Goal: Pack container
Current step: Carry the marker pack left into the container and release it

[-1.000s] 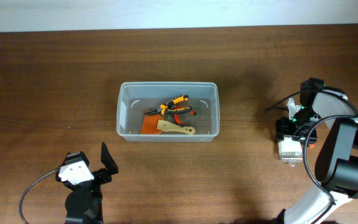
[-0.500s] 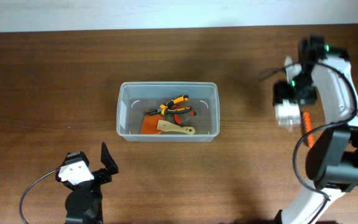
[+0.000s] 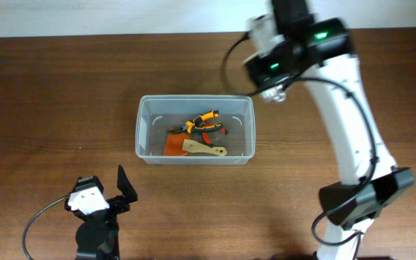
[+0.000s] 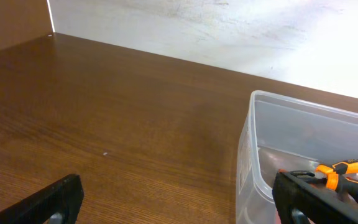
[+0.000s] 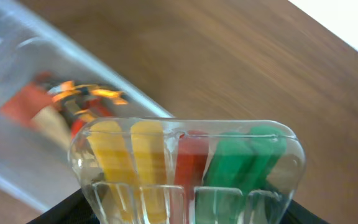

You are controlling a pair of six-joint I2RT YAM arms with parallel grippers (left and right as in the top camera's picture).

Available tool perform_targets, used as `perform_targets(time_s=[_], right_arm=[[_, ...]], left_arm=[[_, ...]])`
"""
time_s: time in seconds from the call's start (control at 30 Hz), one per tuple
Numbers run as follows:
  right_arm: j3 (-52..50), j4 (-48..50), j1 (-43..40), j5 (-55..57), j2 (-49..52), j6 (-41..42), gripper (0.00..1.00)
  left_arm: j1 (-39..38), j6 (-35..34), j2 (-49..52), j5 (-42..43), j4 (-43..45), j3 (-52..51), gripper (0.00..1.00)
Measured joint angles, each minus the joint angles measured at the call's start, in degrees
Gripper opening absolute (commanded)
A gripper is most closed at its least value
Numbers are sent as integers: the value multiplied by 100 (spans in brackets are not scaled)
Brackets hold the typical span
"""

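Note:
The container point(image 3: 141, 131), a clear rectangular tub, stands mid-table. It holds orange-and-black pliers point(image 3: 205, 120) and an orange scraper with a pale handle point(image 3: 188, 146). My right gripper point(image 3: 271, 88) is shut on a clear plastic case of yellow, red and green pieces point(image 5: 188, 163), held above the tub's back right corner. The right wrist view shows the tub point(image 5: 17, 43) and pliers point(image 5: 87, 96) blurred beneath the case. My left gripper point(image 3: 123, 189) is open and empty near the front left. Its view shows the tub's near corner point(image 4: 258, 168).
My right arm point(image 3: 349, 123) reaches from the front right across the right side of the table. A white wall point(image 4: 216, 25) borders the table's far edge. Bare wood lies left of the tub point(image 4: 104, 130).
My right arm has swung from the table's right side up and left to the tub's back right corner, carrying the case. The left arm has not moved.

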Motion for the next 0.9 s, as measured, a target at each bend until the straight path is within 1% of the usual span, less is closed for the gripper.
perform_targets(time_s=[0.2,0.23,0.37,0.63,0.77,0.9], right_arm=[[0,-2,1128,-35,107,-713,67],[0,0,1283,-46,162,-804,64],[0,11,1751,-66,496,-992,63],[0,101,2168,-66,1493,-1106,64],[0,125,2197,-149,1917,-1110,64],[0,129,2197,-308,2133,-1110,64]], left_arm=[[0,0,0,0,0,0,99],[0,0,0,0,-2,0,99],[0,0,0,0,0,0,99],[0,0,0,0,-2,0,99],[0,0,0,0,0,0,99],[0,0,0,0,0,0,99]])
